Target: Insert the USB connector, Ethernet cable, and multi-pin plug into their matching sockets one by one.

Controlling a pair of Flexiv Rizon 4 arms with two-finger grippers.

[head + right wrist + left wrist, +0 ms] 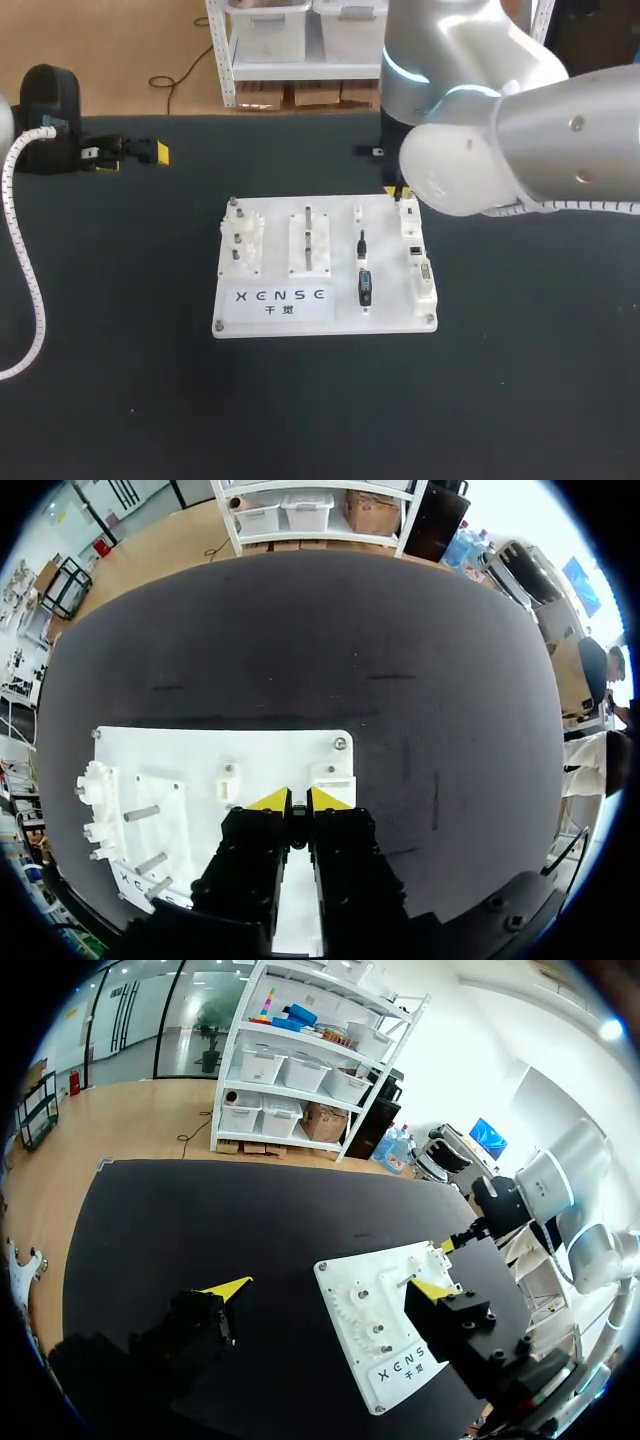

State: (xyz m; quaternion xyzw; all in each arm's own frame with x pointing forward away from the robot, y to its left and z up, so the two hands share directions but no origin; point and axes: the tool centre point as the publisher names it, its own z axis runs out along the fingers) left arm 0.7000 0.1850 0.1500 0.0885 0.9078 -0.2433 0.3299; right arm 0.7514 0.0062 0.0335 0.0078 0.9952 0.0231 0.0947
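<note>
Right pincer hovers over the far edge of the white socket board, pinched together (a black plug held); left pincer, well left of it, gapes wide, empty.

I'm looking at my right arm now: fat, rounded links in silver-grey and white, with a thin ring glowing pale blue at one joint and small screws dotting the silver shell. A white coiled cable is running under it. My left arm is showing a black block, and a white ribbed hose with dark bands is trailing from it. My left gripper is showing black, boxy fingers with yellow wedge tips. My right gripper is showing black and yellow too.
</note>
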